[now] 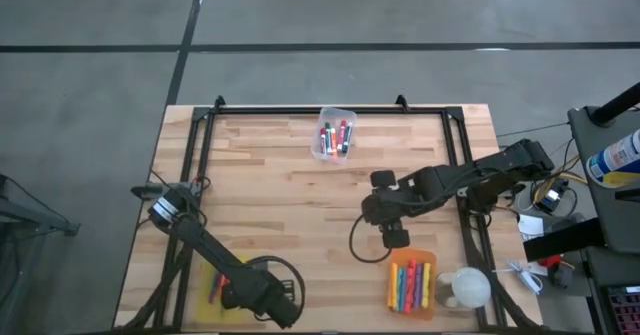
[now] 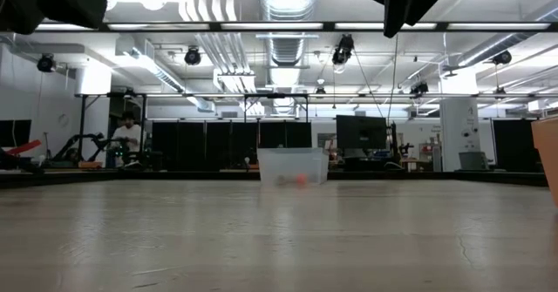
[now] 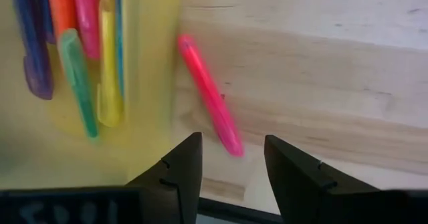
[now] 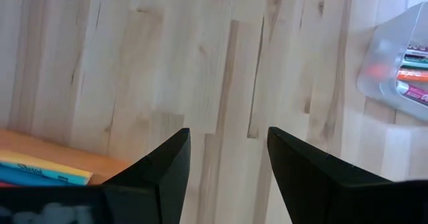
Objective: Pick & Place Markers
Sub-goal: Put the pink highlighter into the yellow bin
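Several markers lie in three bins: a clear bin (image 1: 334, 133) (image 4: 401, 63) at the far middle, a yellow bin (image 1: 213, 285) (image 3: 144, 63) near left and an orange bin (image 1: 412, 285) (image 4: 60, 158) near right. One pink marker (image 3: 208, 97) lies flat on the wood just outside the yellow bin's wall. My left gripper (image 3: 231, 160) (image 1: 233, 293) hovers open over that marker's nearer end, a finger on either side of it, touching nothing. My right gripper (image 4: 227, 164) (image 1: 390, 223) is open above bare wood just beyond the orange bin.
A white rounded object (image 1: 463, 287) sits right of the orange bin. A black frame (image 1: 300, 111) runs along the table's far edge and sides. Bare wood lies between the bins. The low view shows the clear bin (image 2: 294, 166) far across the table.
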Robot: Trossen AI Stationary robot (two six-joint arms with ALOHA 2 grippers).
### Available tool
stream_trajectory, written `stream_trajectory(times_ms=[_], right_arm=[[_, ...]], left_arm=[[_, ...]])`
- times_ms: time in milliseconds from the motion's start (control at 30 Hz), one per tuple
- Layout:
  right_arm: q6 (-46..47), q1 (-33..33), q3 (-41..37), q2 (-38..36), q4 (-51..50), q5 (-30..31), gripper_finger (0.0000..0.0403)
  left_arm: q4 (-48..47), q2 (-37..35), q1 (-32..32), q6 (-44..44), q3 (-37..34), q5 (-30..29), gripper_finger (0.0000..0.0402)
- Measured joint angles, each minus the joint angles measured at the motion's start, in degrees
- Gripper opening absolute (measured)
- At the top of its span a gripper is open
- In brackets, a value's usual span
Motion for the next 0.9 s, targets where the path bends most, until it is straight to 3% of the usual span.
stream_trajectory(times_ms=[267, 533, 900], right_arm=[[-0.2, 0.0, 0.0, 0.0, 0.7, 0.0, 0.0192], [-0.2, 0.0, 0.0, 0.0, 1.7, 0.0, 0.0192], [-0.5, 0.0, 0.0, 0.0, 1.9, 0.0, 0.0192]], left_arm=[[1.6, 0.2, 0.9, -1.1, -1.6, -1.2, 0.0156], [12.1, 0.2, 1.3, -3.3, -7.6, 2.7, 0.0156], [11.9, 0.2, 1.5, -3.7, -6.6, 3.6, 0.0156]])
